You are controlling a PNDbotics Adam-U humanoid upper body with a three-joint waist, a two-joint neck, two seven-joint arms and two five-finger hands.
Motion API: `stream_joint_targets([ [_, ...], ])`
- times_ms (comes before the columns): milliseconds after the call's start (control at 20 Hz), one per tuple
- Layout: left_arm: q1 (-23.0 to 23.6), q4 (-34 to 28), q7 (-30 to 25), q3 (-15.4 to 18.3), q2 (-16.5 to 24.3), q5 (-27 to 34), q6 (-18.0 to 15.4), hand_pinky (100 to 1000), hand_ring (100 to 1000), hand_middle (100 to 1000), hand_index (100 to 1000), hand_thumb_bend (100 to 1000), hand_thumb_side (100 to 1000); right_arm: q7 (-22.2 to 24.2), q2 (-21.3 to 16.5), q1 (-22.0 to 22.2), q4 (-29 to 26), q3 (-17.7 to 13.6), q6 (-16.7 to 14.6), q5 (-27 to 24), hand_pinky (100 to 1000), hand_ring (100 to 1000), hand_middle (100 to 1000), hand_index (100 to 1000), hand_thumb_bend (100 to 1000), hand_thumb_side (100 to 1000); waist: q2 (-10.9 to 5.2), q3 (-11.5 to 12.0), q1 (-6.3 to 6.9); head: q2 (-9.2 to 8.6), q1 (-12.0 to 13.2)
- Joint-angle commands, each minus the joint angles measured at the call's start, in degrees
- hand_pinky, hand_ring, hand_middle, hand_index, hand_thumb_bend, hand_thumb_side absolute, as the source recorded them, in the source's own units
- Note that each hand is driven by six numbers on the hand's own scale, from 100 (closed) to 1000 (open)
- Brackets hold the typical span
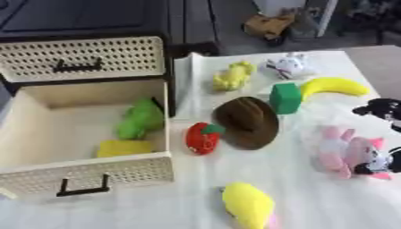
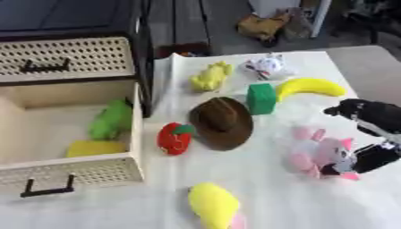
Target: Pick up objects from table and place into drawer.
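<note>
Right hand (image 2: 368, 134) is at the pink toy (image 2: 321, 154) on the right, well apart from the open drawer (image 2: 94, 172), fingers seemingly curled on it though I can't tell for sure, so it may slip mid-carry.

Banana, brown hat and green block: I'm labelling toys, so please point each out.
banana (image 1: 333, 86), left eye view, middle of its curve
brown hat (image 1: 249, 121), left eye view, its crown
green block (image 2: 261, 99), right eye view, front face

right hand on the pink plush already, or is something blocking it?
Probably yes. The right hand reaches in from the right edge, its fingers at the pink plush; nothing lies between them. It has not closed yet.
</note>
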Motion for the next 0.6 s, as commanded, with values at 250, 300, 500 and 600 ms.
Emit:
stream_joint_targets([
  [250, 0.0, -0.7, 0.0, 1.1, 0.6, -0.2, 0.3, 552, 746, 655, 902, 100, 1000, -1.7, -0.8, -1.5, 2.3, 0.4, -0.9, 0.9, 860, 986, 762, 874, 800, 624, -0.55, 0.4, -0.17, -0.47, -0.1],
  [300, 0.1, -0.7, 0.1, 1.2, 0.5, -0.2, 0.3, 552, 746, 655, 902, 100, 1000, -1.8, -0.8, -1.5, 2.4, 0.4, -1.0, 0.9, 859, 985, 753, 865, 801, 623, -0.54, 0.4, -0.21, -0.42, -0.1],
  [500, 0.1, -0.7, 0.2, 1.3, 0.4, -0.1, 0.4, 553, 746, 654, 902, 100, 1000, -1.9, -0.6, -1.4, 2.6, 0.8, -1.3, 1.3, 853, 966, 690, 816, 779, 611, -0.50, 0.4, -0.28, -0.41, -0.1],
  [600, 0.1, -0.7, 0.2, 1.3, 0.4, -0.1, 0.5, 555, 746, 654, 902, 100, 1000, -1.9, -0.5, -1.5, 2.7, 1.0, -1.4, 1.5, 839, 946, 667, 795, 764, 607, -0.48, 0.5, -0.29, -0.42, -0.1],
])
